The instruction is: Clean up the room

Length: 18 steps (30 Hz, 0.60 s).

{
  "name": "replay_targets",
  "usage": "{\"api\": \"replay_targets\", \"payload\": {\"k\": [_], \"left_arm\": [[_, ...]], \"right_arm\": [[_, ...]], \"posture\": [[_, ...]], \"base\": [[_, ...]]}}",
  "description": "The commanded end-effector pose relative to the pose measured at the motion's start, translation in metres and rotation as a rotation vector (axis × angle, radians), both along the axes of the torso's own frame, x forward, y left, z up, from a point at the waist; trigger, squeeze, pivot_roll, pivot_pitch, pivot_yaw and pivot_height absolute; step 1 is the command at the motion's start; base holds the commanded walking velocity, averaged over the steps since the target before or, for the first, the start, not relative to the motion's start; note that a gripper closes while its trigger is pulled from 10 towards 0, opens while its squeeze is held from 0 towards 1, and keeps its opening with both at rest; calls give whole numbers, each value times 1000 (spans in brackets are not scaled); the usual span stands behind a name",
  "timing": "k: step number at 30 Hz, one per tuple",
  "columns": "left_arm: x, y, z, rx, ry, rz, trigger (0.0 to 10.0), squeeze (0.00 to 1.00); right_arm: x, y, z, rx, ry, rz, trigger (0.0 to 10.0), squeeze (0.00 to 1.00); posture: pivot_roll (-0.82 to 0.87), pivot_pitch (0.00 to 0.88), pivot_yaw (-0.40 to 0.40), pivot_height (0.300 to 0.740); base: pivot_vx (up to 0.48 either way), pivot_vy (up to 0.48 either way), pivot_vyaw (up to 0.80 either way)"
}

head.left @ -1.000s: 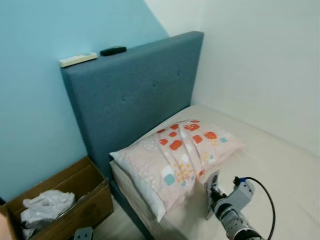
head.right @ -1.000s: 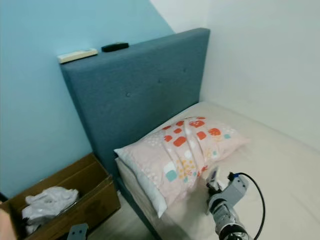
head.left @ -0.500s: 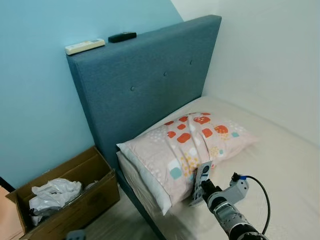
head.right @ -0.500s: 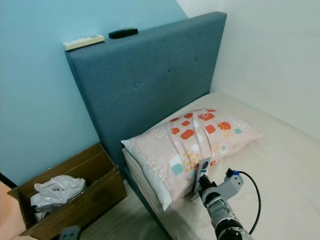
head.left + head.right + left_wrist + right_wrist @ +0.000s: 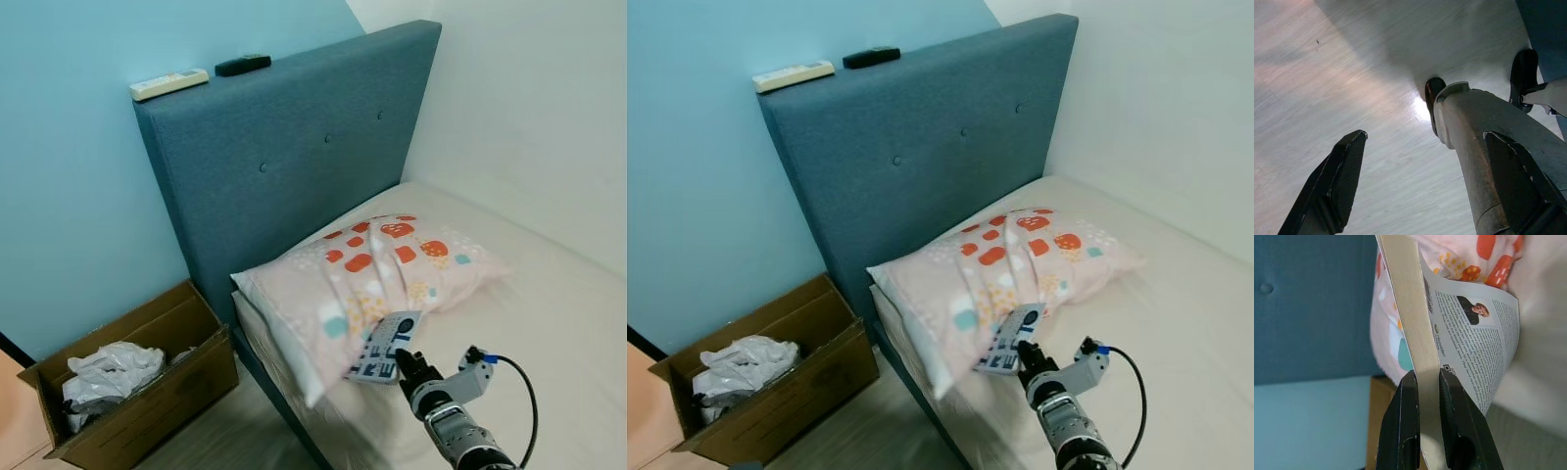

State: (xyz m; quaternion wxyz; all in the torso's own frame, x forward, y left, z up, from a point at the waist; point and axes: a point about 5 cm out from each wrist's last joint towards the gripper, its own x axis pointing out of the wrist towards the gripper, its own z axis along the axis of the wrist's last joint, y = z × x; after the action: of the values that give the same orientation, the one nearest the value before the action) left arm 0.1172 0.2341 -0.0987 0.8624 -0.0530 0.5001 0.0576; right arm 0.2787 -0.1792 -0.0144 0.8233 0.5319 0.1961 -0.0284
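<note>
Bed point(image 5: 549, 323) sits right, headboard point(image 5: 284, 166) at its far-left end with two remotes point(image 5: 168, 84) on top. Pillow point(image 5: 372, 279) lies against it. Cardboard box point(image 5: 137, 387) sits on the floor left, crumpled bag point(image 5: 103, 372) inside.

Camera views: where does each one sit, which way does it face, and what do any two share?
Left eye: head, facing down at the bed, pillow, cardboard box; right gripper holds a book.
Right eye: same scene alongside, same arm.
Left wrist: looks down at the floor past its spread fingers and the robot's leg.
Right wrist: along its fingers clamping the book.
Shared: the eyes and right wrist see book and pillow.
</note>
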Motion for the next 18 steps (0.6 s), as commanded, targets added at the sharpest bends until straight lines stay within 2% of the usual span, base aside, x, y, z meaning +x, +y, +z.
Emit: {"api": "replay_targets", "payload": {"k": [1, 3, 4, 6, 7, 8, 9, 10, 12, 13, 15, 18], "left_arm": [[-7, -3, -3, -7, 26, -3, 10000, 0], [-8, -2, -3, -8, 27, -1, 10000, 0], [-10, 0, -3, -8, 29, 1, 10000, 0], [-10, 0, -3, -8, 29, 1, 10000, 0], [-11, 1, -3, -7, 31, 2, 10000, 0], [-11, 1, -3, -7, 31, 2, 10000, 0], [-11, -2, -4, -10, 34, 0, 10000, 0], [-11, -2, -4, -10, 34, 0, 10000, 0], [-4, -20, -6, -24, 32, -12, 10000, 0], [-4, -20, -6, -24, 32, -12, 10000, 0], [2, -36, -7, -37, 28, -24, 10000, 0], [5, -44, -8, -41, 28, -30, 10000, 0]], "right_arm": [[7, 12, 7, 44, -60, 52, 10000, 0], [6, 15, 6, 36, -53, 71, 10000, 0], [2, 14, 1, -7, -6, 83, 10000, 0], [2, 14, 1, -7, -6, 83, 10000, 0], [-7, 9, -9, -91, 91, 89, 10000, 0], [-7, 9, -9, -91, 91, 89, 10000, 0], [-18, 0, -21, -201, 209, 84, 10000, 0], [-18, 0, -21, -201, 209, 84, 10000, 0], [-38, -19, -35, -359, 372, 48, 10000, 0], [-38, -19, -35, -359, 372, 48, 10000, 0], [-48, -30, -41, -440, 451, 38, 10000, 0], [-53, -33, -44, -486, 492, 59, 10000, 0]], "posture": [[2, 117, -8, 726], [2, 118, -8, 726], [2, 118, -8, 726], [2, 118, -8, 726], [-5, 118, -6, 726], [-5, 118, -6, 726], [-6, 119, -6, 726], [-6, 119, -6, 726], [-8, 123, -4, 726], [-8, 123, -4, 726], [-11, 124, -1, 726], [-12, 125, 1, 726]], "base": [[0, 0, 0], [0, 0, 0], [0, 0, 0], [0, 0, 0], [0, 0, 0], [0, 0, 0], [0, 0, 0], [0, 0, 0], [0, 0, 0], [0, 0, 0], [0, 0, 0], [0, 0, 0]]}}
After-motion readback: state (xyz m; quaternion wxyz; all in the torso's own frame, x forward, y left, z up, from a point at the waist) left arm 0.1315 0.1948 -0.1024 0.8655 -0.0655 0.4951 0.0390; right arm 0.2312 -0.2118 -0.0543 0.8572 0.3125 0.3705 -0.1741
